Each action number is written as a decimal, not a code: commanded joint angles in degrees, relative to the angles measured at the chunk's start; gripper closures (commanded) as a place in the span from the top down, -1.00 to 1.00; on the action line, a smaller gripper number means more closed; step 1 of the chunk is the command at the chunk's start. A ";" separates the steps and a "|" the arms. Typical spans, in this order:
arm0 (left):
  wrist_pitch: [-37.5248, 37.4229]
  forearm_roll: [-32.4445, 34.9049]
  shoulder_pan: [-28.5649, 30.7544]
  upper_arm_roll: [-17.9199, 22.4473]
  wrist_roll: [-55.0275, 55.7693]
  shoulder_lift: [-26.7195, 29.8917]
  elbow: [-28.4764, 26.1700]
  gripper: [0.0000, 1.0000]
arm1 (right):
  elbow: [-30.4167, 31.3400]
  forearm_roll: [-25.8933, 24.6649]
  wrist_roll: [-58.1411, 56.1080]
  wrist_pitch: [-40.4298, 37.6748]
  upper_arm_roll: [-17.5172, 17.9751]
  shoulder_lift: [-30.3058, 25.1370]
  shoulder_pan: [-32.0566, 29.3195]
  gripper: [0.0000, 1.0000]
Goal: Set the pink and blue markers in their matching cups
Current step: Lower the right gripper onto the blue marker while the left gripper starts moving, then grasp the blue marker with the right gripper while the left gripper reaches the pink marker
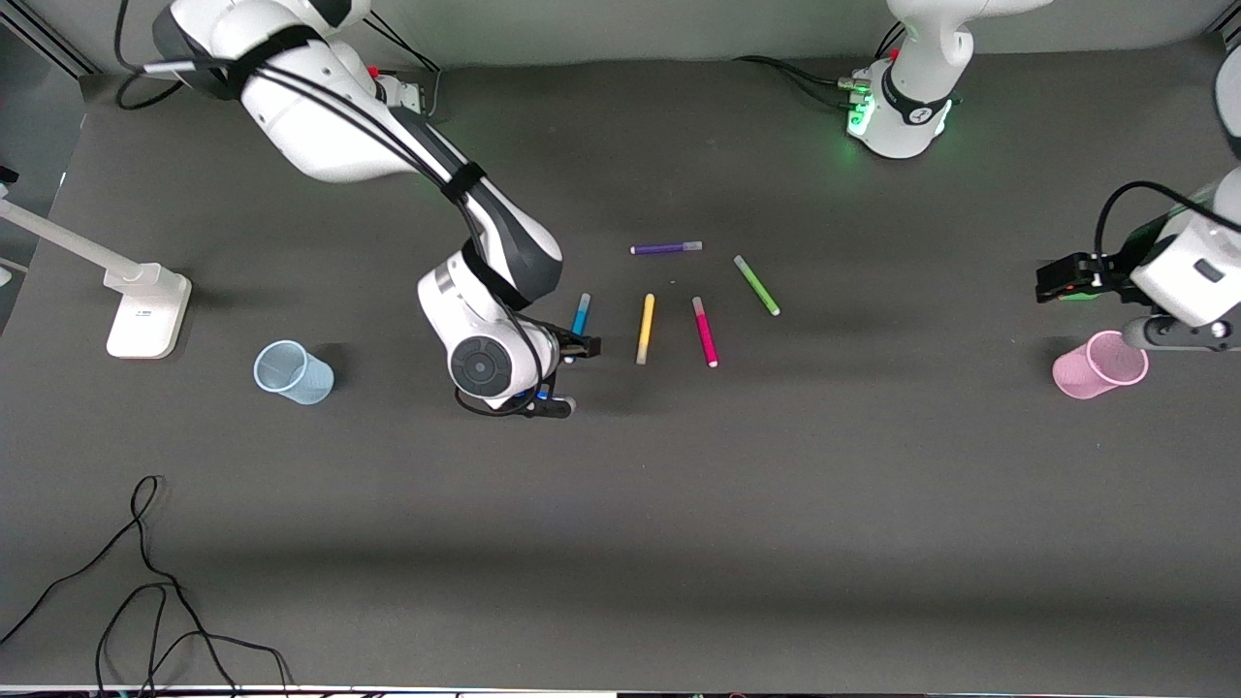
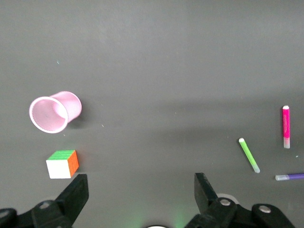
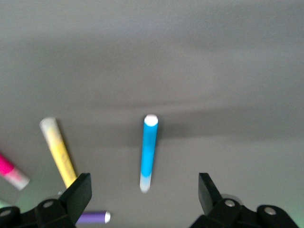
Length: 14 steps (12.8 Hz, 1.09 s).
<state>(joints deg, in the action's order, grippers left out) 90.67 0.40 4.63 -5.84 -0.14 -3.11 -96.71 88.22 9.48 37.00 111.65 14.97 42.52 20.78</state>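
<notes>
The blue marker (image 1: 581, 314) lies on the table and shows in the right wrist view (image 3: 149, 152). My right gripper (image 3: 141, 190) is open and empty in the air over it, its hand (image 1: 490, 364) covering the marker's nearer end. The pink marker (image 1: 705, 332) lies two pens away toward the left arm's end. The pale blue cup (image 1: 293, 372) stands upright at the right arm's end. The pale pink cup (image 1: 1100, 364) stands upright at the left arm's end. My left gripper (image 2: 141, 190) is open and empty, up beside the pink cup (image 2: 54, 111).
A yellow pen (image 1: 645, 329) lies between the blue and pink markers. A green pen (image 1: 756, 285) and a purple pen (image 1: 666, 248) lie farther from the camera. A puzzle cube (image 2: 62, 163) sits by the pink cup. A white stand (image 1: 145, 310) and loose cables (image 1: 145, 601) are at the right arm's end.
</notes>
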 commanded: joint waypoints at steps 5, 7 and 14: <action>9.85 -7.08 -3.39 -0.41 6.89 1.44 -11.91 0.95 | 2.99 -1.74 5.80 8.39 0.23 4.32 1.99 0.59; 14.07 -7.35 -8.47 -0.41 14.07 0.83 -14.54 0.95 | 4.76 -1.75 5.71 11.56 0.06 4.41 1.99 0.05; 28.66 -13.75 -22.02 -0.41 31.07 -12.69 -15.17 0.93 | 3.89 -1.75 5.45 11.05 -0.38 3.45 0.94 -1.00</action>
<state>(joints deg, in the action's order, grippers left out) 115.70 -10.89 -14.85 -7.11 29.24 -12.35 -112.16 91.33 8.95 41.13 121.54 14.99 46.49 22.35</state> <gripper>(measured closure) 0.040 0.749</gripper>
